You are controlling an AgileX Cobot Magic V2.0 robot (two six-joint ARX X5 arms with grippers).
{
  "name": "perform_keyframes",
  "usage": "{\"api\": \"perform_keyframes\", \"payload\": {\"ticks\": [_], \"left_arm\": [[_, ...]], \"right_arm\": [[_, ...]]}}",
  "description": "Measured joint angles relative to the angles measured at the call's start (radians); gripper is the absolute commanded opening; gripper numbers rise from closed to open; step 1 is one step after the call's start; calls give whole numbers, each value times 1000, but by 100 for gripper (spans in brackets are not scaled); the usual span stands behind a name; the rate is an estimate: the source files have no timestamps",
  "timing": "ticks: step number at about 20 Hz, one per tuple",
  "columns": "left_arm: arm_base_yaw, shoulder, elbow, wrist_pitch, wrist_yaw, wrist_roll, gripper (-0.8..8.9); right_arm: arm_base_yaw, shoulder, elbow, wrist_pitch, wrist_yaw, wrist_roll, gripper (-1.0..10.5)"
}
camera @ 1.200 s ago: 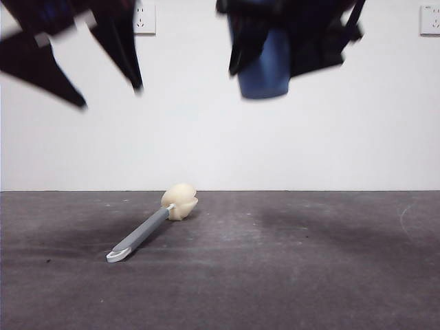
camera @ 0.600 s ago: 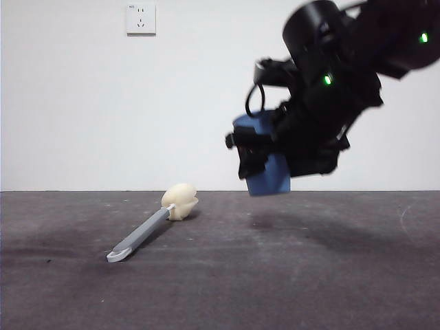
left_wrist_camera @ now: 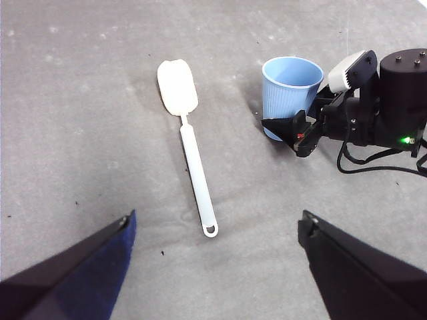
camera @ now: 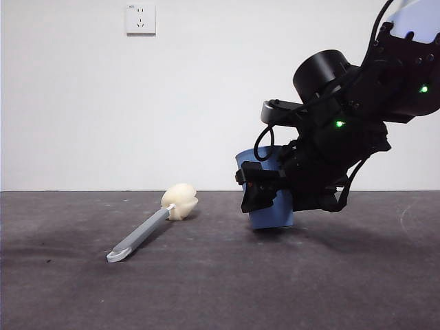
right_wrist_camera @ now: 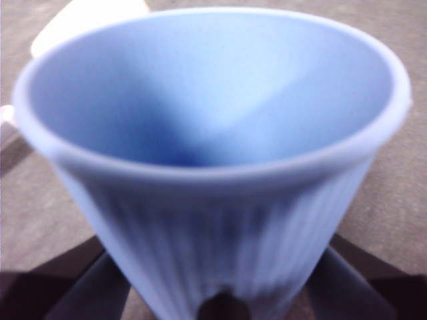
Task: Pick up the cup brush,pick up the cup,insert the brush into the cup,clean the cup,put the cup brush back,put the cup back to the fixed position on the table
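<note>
Now on the last step: right gripper (camera: 269,196) clamps the cup (camera: 265,199) between its jaws, base at the table (camera: 220,289), next release; left gripper (left_wrist_camera: 213,267) gapes empty, brush (left_wrist_camera: 190,143) lying beyond its jaws.

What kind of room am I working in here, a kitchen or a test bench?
Most likely a bare lab or test bench, not a kitchen. A plain dark grey table stands against a blank white wall with a power socket. On it are only a cup brush and a blue cup.
</note>
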Motion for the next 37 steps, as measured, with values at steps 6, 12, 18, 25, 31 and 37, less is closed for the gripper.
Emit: {"api": "perform_keyframes", "payload": {"ticks": [6,12,18,25,31,37], "left_arm": [[0,0,0,0,-2,0,409],[0,0,0,-5,-2,0,409],[0,0,0,-28,-3,0,409],[0,0,0,-38,-3,0,409],[0,0,0,-38,-3,0,409],[0,0,0,-38,-3,0,409]], "right_arm": [[-11,-14,13,-82,-55,-40,193],[-11,-26,25,-145,-65,-47,357],[-8,-23,12,-216,-83,-66,429],[-6,-26,22,-257,-92,-73,450],[-6,-99,19,-418,-93,-77,450],[-6,-305,-3,-633,-97,-43,449]]}}
